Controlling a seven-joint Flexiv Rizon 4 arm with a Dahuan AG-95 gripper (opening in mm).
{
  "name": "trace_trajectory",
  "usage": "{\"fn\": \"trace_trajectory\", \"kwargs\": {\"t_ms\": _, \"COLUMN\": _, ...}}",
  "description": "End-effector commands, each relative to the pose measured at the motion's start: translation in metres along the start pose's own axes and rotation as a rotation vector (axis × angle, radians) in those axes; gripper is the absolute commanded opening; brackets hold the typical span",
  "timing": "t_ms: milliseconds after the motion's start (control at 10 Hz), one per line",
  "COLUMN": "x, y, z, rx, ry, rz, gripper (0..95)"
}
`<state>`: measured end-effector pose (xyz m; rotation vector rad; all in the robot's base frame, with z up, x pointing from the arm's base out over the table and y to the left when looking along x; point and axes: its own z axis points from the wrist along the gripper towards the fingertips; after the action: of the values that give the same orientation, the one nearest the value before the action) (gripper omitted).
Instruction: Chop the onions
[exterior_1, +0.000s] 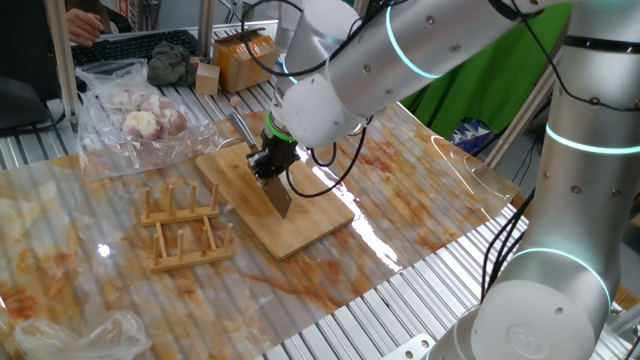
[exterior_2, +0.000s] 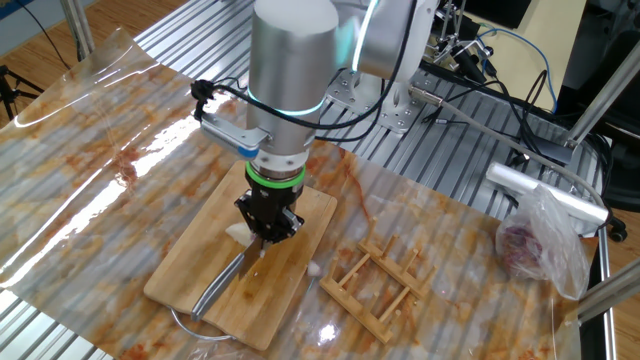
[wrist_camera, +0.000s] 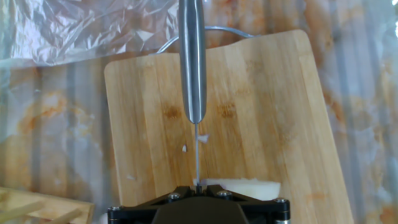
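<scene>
Gripper (exterior_2: 268, 226) fingertips mostly hidden behind its black body, jaws clamped together on a knife (wrist_camera: 192, 62); blade seen edge-on in hand view, hard to make out. Onion (wrist_camera: 249, 187) only partly visible, cut off by the gripper at bottom of hand view, pale piece lying on the cutting board (wrist_camera: 261, 112). Plastic bag (exterior_1: 130, 110) upper left in one fixed view holds pinkish onions. Wooden rack (exterior_1: 185, 228) left of board.
</scene>
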<state>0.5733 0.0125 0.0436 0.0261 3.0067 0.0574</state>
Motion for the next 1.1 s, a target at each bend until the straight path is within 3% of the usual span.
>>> {"fn": "trace_trajectory", "kwargs": {"t_ms": 100, "x": -0.001, "y": 0.000, "z": -0.005, "rx": 0.011, "ry": 0.022, "rz": 0.005, "gripper": 0.0}}
{"fn": "trace_trajectory", "kwargs": {"t_ms": 600, "x": -0.001, "y": -0.001, "z": -0.030, "rx": 0.018, "ry": 0.046, "rz": 0.014, "gripper": 0.0}}
{"fn": "trace_trajectory", "kwargs": {"t_ms": 700, "x": 0.001, "y": -0.003, "z": -0.034, "rx": 0.032, "ry": 0.047, "rz": 0.001, "gripper": 0.0}}
{"fn": "trace_trajectory", "kwargs": {"t_ms": 1100, "x": 0.010, "y": -0.012, "z": -0.034, "rx": 0.033, "ry": 0.042, "rz": -0.013, "gripper": 0.0}}
